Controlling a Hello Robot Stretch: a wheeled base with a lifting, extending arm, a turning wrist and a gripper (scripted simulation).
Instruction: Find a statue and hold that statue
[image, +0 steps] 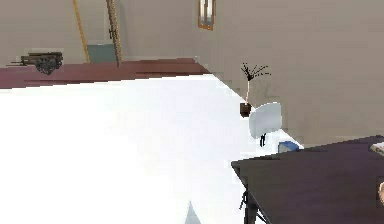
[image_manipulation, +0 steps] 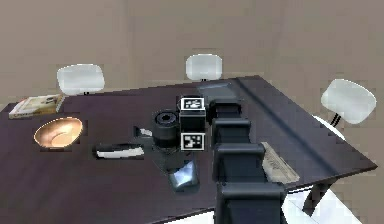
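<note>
**A:** How far along is the task, in your judgement?

**B:** I think the searching part is nearly finished, but the holding part is not confirmed. The arm (image_manipulation: 240, 165) reaches out across a dark counter (image_manipulation: 300, 125). The gripper (image_manipulation: 150, 140) is seen about the middle of that counter.

**A:** And where is the statue?

**B:** I cannot name it with certainty. A small grey angular thing (image_manipulation: 185, 180) lies on the near part of the counter, just left of the arm and nearer than the gripper. From its shape I guess that this is the statue, but it is a guess. A pale long flat thing (image_manipulation: 120, 152) lies just left of the gripper, and it looks more like a remote control.

**A:** Do the fingers hold something?

**B:** I cannot tell. The fingers (image_manipulation: 142, 134) show against the counter with the pale flat thing close beside them. Whether they touch or carry anything is not visible, and I also cannot tell whether they are open or closed.

**A:** What is left to do, then?

**B:** As I judge it, the gripper must come to the grey thing, take it and lift it clear of the counter. A copper bowl (image_manipulation: 58, 132) stands well apart at the left. A folded paper (image_manipulation: 280, 160) lies right of the arm. Neither seems to be in the way.
</note>
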